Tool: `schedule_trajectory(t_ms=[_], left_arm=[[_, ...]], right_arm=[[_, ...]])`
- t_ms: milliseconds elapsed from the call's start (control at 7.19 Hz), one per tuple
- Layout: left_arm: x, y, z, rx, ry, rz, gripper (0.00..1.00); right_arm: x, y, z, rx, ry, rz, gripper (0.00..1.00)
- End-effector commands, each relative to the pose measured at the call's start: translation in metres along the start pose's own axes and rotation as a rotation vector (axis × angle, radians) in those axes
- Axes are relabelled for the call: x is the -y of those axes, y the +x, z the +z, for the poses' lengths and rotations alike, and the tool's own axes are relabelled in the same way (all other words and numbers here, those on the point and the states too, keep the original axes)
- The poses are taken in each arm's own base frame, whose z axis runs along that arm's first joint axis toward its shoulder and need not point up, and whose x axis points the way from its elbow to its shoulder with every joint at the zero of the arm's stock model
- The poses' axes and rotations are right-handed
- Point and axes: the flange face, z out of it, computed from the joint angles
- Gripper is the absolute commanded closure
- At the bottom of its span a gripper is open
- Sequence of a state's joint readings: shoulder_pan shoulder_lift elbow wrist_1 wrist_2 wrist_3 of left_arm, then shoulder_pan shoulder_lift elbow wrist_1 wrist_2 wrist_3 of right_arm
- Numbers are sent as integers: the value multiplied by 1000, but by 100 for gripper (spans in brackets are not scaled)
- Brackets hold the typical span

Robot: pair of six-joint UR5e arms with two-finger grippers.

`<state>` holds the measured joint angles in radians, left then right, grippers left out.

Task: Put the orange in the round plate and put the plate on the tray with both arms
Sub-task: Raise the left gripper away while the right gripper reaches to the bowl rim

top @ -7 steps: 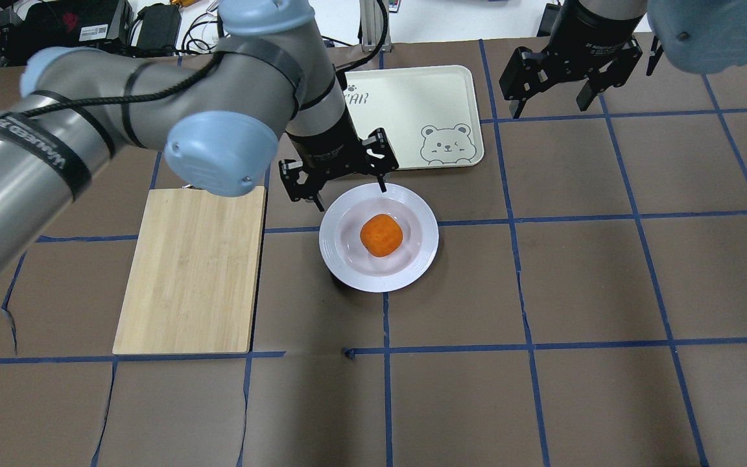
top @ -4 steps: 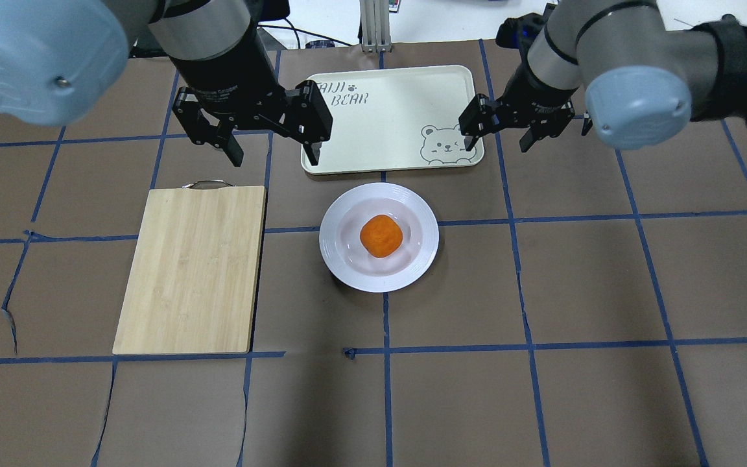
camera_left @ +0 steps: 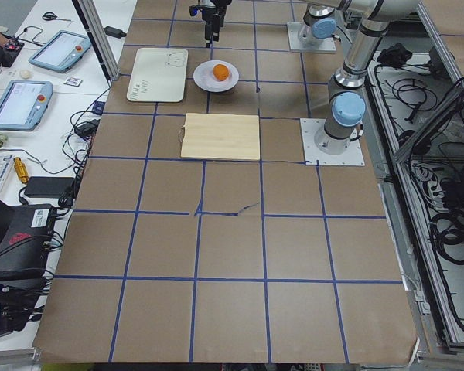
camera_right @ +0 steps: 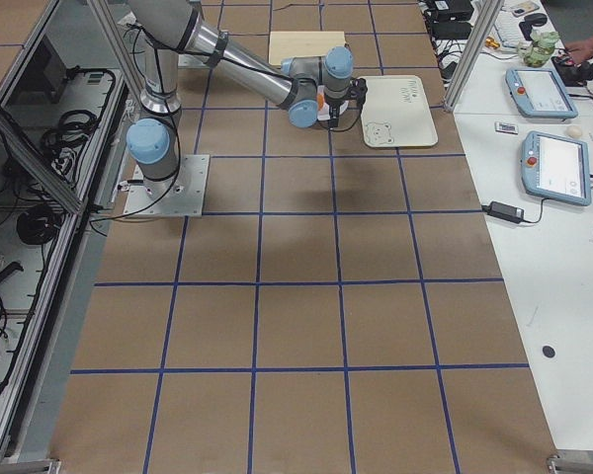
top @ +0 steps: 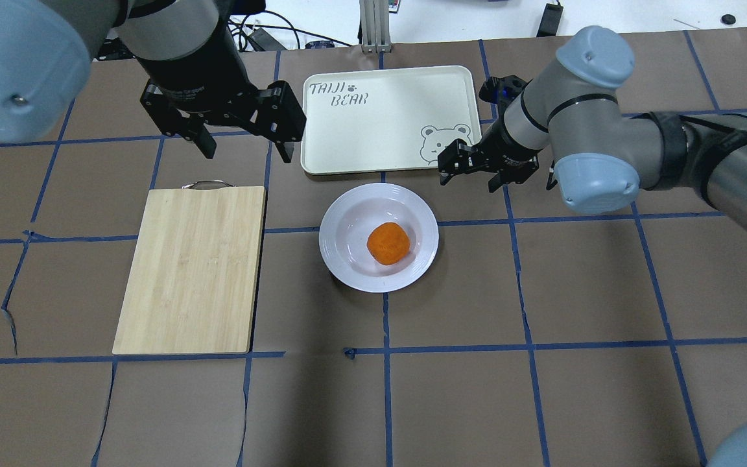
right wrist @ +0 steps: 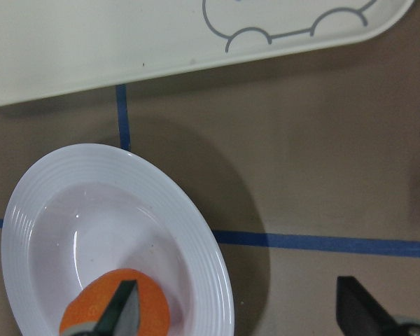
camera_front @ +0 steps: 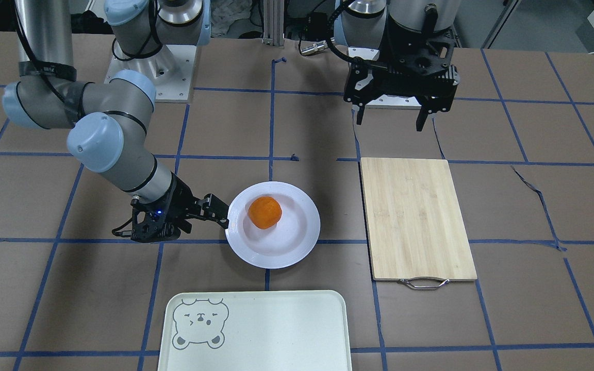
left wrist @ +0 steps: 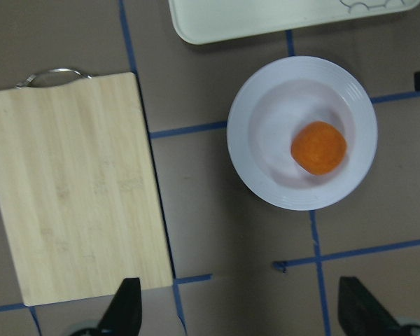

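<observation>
Orange point(top: 388, 244) lying in the plate point(top: 338, 256), mid-frame below the tray point(top: 390, 117); right gripper point(top: 469, 178) near its upper-right rim and left gripper point(top: 248, 154) at upper left are being held open, empty; opposite rim grips, kept level, are being advised.

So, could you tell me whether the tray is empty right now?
Empty. Nothing lies on the tray; the round plate, holding the orange, sits on the table beside it, not touching.

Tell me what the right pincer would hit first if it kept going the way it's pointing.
Probably the near rim of the plate: the right pincer, open, angles down at that edge. Depth is unclear, so it could meet the table beside it first.
</observation>
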<state>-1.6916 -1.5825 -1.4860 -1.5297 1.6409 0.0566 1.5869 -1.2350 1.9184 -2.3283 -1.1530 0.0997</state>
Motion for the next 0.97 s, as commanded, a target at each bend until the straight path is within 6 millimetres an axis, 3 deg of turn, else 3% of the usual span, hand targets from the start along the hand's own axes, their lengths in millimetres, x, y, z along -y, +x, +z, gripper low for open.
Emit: schedule_trajectory(t_ms=[0, 278, 557, 835], left_arm=[[1, -14, 2, 19, 22, 31, 0], [6, -28, 3, -72, 32, -35, 0], [0, -30, 4, -74, -5, -72, 0], [-9, -31, 2, -69, -46, -114, 0]], right_arm=[[-6, -9, 34, 24, -26, -13, 1], [-18, -4, 56, 22, -50, -16, 4], [-25, -8, 65, 21, -60, -27, 4], [-26, -10, 72, 23, -50, -41, 16]])
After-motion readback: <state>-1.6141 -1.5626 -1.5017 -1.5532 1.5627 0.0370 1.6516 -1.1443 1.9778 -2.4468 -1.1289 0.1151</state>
